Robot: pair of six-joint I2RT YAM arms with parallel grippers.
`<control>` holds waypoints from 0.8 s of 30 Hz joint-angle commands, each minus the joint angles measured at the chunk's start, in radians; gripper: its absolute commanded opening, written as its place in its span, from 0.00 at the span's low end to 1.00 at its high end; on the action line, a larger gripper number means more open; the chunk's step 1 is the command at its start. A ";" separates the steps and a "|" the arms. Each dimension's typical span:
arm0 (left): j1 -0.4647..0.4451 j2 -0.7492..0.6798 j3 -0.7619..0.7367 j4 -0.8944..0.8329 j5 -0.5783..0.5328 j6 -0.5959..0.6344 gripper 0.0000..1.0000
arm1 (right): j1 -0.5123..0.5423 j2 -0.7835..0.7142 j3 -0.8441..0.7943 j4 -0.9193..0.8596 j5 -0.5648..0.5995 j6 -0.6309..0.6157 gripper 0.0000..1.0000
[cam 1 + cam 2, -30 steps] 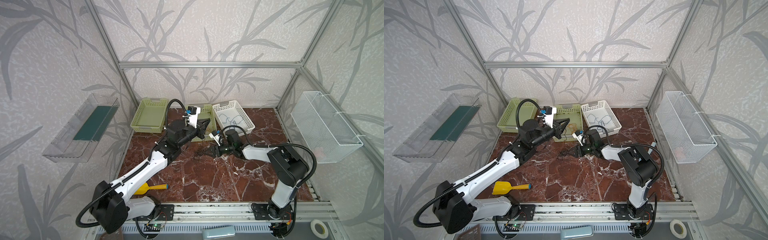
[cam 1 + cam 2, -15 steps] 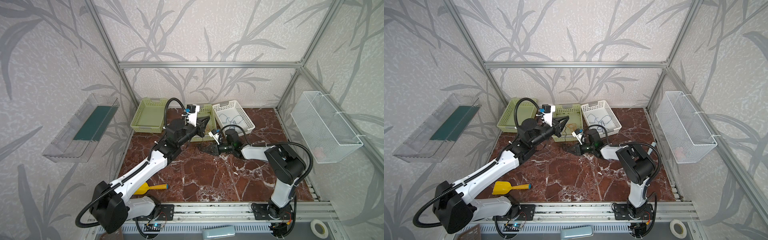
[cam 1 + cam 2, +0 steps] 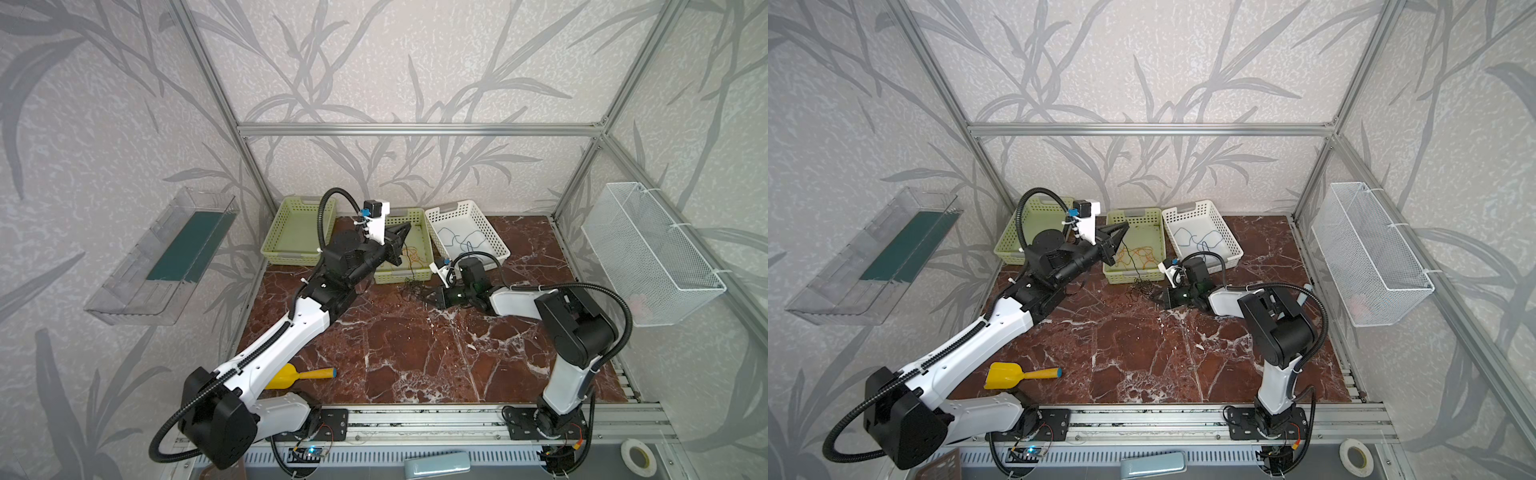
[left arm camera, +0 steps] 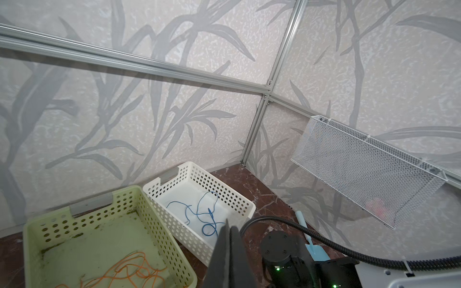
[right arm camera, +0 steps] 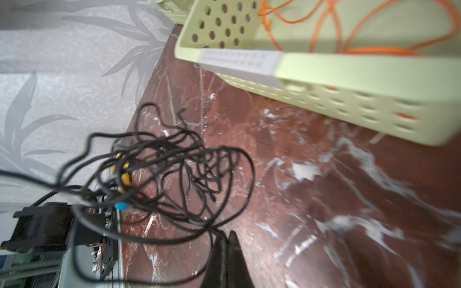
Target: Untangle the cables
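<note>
Snagging is the chief hazard. In both top views the dark tangle [image 3: 411, 286] [image 3: 1139, 286] lies on the marble table [image 3: 415, 353], right in front of the middle green basket [image 3: 401, 276], which holds the orange cables [image 3: 1140, 254]. The blue cable [image 3: 465, 241] sits in the white basket [image 3: 453, 206] at 1 o'clock from the tangle.

The right gripper [image 3: 422, 296], at 3 o'clock of the tangle and low over the table, has its fingers pressed together. The right wrist view shows a strand of the tangle running into their tips, so it looks pinched there. The left gripper [image 3: 1126, 224] hangs over the green basket at 11 o'clock from the tangle, fingers also together. A thin dark strand seems to climb toward it across the basket's front rim, but whether it is held I cannot tell.

If both arms pull apart, loops may cinch into a knot rather than open. A single thin strand could slide out of the pinch. The strand over the rim could hook the orange cables or drag the light basket along. Pulling toward 3 o'clock may simply tow the whole clump.
</note>
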 commanded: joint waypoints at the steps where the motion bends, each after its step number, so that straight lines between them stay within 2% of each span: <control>1: 0.038 -0.051 0.059 -0.002 0.010 0.006 0.00 | -0.024 -0.055 -0.032 -0.114 0.056 -0.027 0.00; 7: 0.109 -0.103 0.061 -0.021 -0.004 0.014 0.00 | -0.084 -0.111 -0.058 -0.241 0.146 -0.061 0.00; 13: 0.172 -0.159 0.025 -0.056 -0.043 0.007 0.00 | -0.207 -0.211 -0.095 -0.322 0.219 -0.061 0.00; 16: 0.200 -0.185 -0.010 -0.058 -0.049 -0.018 0.00 | -0.246 -0.253 -0.089 -0.358 0.235 -0.101 0.00; 20: 0.208 -0.196 -0.096 -0.040 -0.048 -0.066 0.00 | -0.247 -0.306 -0.062 -0.403 0.231 -0.181 0.00; 24: 0.208 -0.182 -0.282 0.118 -0.023 -0.151 0.00 | -0.245 -0.351 -0.040 -0.467 0.253 -0.240 0.00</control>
